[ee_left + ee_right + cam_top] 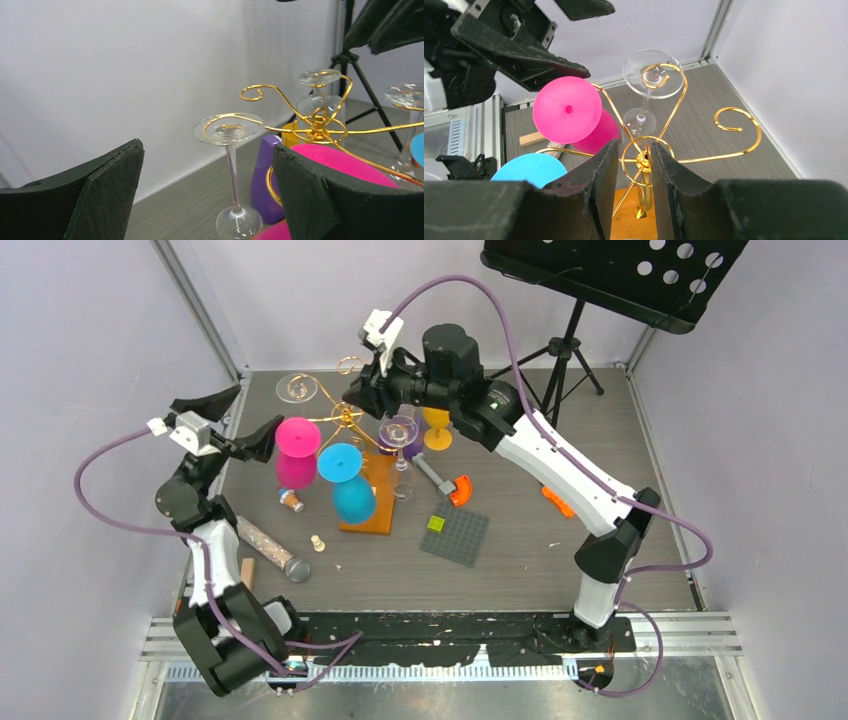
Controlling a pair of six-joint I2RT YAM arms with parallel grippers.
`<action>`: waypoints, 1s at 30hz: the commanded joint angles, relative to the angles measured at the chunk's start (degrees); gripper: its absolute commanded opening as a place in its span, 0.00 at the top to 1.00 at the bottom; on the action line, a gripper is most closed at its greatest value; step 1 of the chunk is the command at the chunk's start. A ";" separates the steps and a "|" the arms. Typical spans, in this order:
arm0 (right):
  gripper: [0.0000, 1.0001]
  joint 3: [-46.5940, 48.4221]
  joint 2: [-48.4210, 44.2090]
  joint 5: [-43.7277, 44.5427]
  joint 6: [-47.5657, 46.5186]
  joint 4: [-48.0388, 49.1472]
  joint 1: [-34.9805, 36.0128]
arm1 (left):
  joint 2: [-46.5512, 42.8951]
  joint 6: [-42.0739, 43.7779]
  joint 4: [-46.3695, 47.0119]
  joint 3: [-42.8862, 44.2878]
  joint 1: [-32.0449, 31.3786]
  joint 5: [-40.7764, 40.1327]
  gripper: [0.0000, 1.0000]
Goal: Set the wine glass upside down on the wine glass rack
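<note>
Left claw (258, 407) is wide open by the left edge. Right claw (632, 145), slightly open and empty, hangs over the rack (362, 523) holding an upside-down glass (653, 75).

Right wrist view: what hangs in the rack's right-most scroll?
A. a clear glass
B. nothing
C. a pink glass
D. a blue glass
B: that scroll of the wine glass rack is bare, with only table showing through it; the clear wine glass hangs in the next scroll.

The grey table (520, 575) bears the wine glass rack (384, 505) (orange base). A studded plate (458, 540) and glittery tube (272, 549) lie nearby.
</note>
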 commanded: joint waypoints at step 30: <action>0.56 1.92 0.87 13.82 22.54 -9.55 -22.09 | -9.75 -3.66 -37.83 21.94 -4.21 -14.75 0.00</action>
